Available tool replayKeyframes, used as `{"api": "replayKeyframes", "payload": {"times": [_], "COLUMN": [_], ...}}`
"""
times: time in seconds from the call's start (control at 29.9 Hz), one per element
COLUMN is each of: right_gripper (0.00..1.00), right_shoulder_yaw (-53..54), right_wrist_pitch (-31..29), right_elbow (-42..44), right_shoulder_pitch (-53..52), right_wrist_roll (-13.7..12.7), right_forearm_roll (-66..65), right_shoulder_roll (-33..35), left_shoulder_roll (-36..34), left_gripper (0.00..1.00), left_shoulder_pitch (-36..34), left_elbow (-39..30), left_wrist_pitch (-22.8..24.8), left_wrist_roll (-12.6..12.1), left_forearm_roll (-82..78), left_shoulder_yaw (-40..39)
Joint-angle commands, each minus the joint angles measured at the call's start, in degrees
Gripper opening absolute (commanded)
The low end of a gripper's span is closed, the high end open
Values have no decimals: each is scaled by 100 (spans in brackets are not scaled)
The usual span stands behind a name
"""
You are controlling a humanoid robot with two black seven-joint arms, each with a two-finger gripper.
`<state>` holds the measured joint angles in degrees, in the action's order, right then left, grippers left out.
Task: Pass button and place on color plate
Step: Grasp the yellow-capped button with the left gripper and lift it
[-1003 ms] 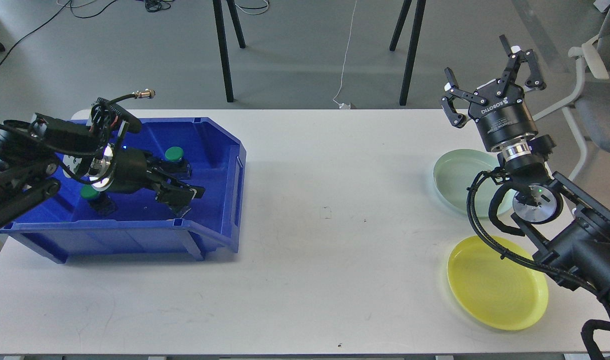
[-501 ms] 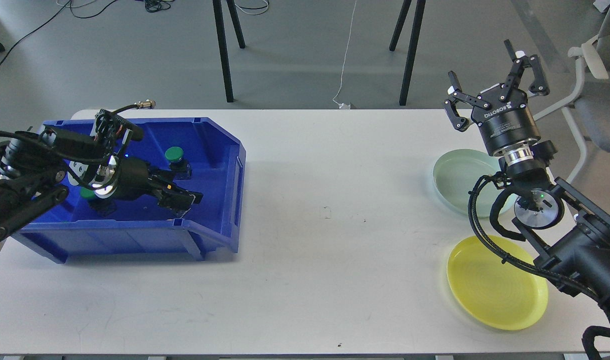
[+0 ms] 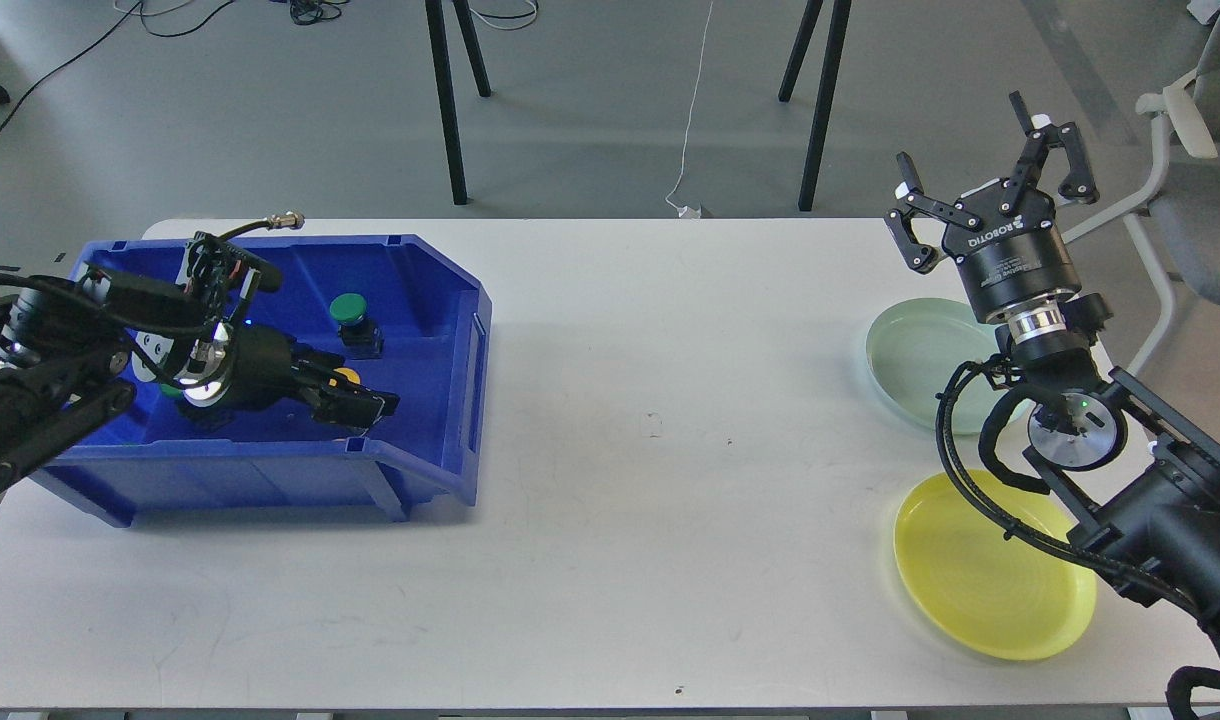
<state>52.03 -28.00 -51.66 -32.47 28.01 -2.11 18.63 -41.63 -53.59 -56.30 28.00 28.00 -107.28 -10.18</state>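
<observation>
A blue bin (image 3: 425, 275) stands on the left of the table. In it a green button (image 3: 348, 310) sits upright on its black base. A yellow button (image 3: 346, 376) shows partly, right at the fingers of my left gripper (image 3: 355, 395). That gripper reaches low into the bin, and its dark fingers hide whether they grip the yellow button. A second green button (image 3: 173, 391) is mostly hidden behind my left wrist. My right gripper (image 3: 975, 150) is open, empty and raised above the table's far right. Below it lie a pale green plate (image 3: 905, 350) and a yellow plate (image 3: 980, 590).
The white table (image 3: 660, 480) stretches between the bin and the plates. A grey chair (image 3: 1205, 150) stands at the far right beyond the table. Black tripod legs (image 3: 450, 110) and cables are on the floor behind.
My left gripper has sunk lower into the bin and its fingers have drawn closer together, uncovering the yellow button. My right gripper has shifted slightly right and down, still open.
</observation>
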Motion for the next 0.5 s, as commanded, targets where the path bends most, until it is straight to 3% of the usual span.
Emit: {"api": "replayKeyframes", "payload": {"times": [0.0, 0.1, 0.13, 0.17, 0.23, 0.47], "right_gripper": [99, 99, 99, 99, 99, 99], "right_shoulder_yaw": [0, 0, 8, 9, 17, 167], "right_wrist_pitch": [0, 0, 0, 0, 0, 0], "right_elbow": [-19, -28, -28, -37, -45, -151], "right_shoulder_pitch": [13, 48, 83, 100, 127, 197], "right_wrist_roll": [-1, -1, -1, -1, -1, -1], "right_forearm_roll": [0, 0, 0, 0, 0, 0], "right_shoulder_roll": [0, 0, 0, 0, 0, 0], "left_shoulder_roll": [-12, -21, -30, -30, -38, -38], "left_gripper": [66, 60, 49, 31, 12, 9], "left_shoulder_pitch": [77, 86, 121, 165, 200, 139], "left_elbow": [13, 22, 22, 31, 110, 136], "left_wrist_pitch": [0, 0, 0, 0, 0, 0], "left_wrist_roll": [0, 0, 0, 0, 0, 0], "left_forearm_roll": [-39, -39, -39, -39, -12, 40], "left_shoulder_yaw": [7, 7, 7, 7, 7, -63]}}
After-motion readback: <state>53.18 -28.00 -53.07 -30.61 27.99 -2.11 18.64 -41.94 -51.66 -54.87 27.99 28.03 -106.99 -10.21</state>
